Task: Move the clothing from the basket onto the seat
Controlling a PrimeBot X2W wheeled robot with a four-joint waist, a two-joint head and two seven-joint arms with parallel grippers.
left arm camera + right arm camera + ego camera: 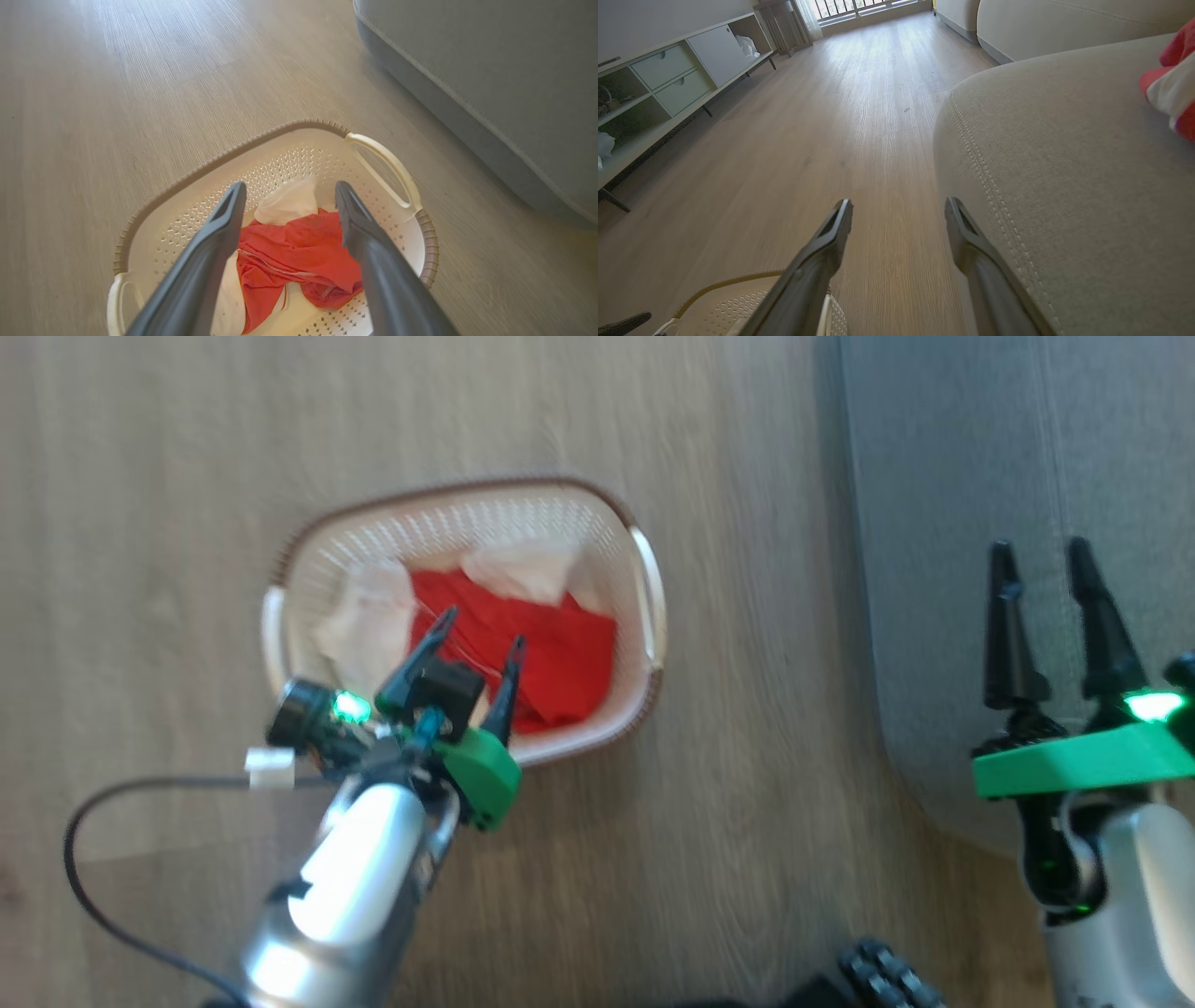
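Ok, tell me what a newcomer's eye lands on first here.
The bright red clothing heaped in the cream basket on the wooden floor, with the open left gripper poised above it. At right, the open right gripper hovers by the grey seat, where another red garment lies.

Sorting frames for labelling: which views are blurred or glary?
Head view: soft all over, the basket rim smeared, glare on the left forearm. Left wrist view: floor streaked, pale sheen at its top. Right wrist view: sharpest, seat stitching crisp, window bright.
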